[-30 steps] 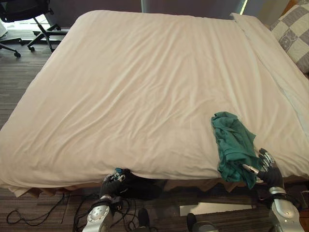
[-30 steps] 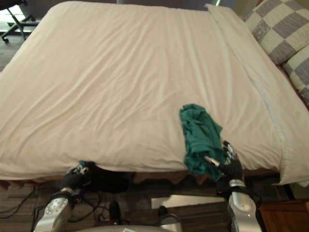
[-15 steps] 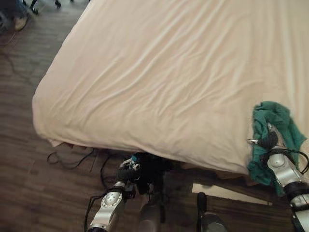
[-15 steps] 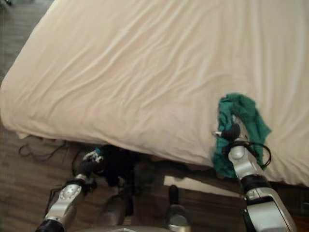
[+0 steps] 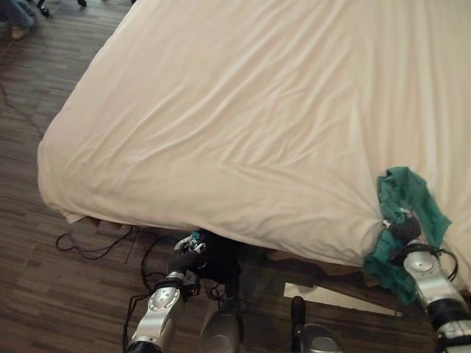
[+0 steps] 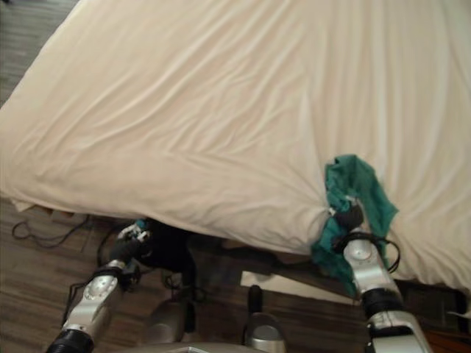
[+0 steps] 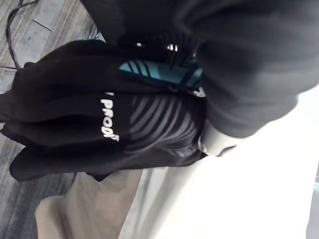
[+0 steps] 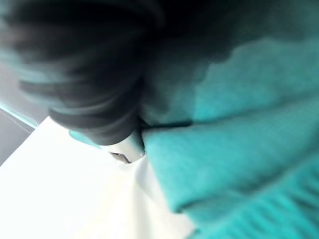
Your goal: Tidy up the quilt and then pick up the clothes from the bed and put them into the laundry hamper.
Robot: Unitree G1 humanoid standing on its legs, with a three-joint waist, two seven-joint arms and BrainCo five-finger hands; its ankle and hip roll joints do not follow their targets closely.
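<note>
Left eye view has my right hand [image 5: 402,229] at the near edge of the bed, pushed into the green garment [image 5: 409,198], which lies bunched at that edge and hangs partly over the side. The cream quilt [image 5: 257,125] is drawn into folds that run to a point right where this hand meets it. My fingers are buried in the cloth, so I cannot tell whether they are curled or straight. Right wrist view gives me teal fabric [image 8: 239,164] close up against white quilt [image 8: 75,199], with the fingers hidden there as well.

My left hand [image 5: 185,257] hangs below the bed's near edge, above the wooden floor [image 5: 51,287], fingers curled round a black garment [image 7: 89,124] with grey stripes and white lettering.
</note>
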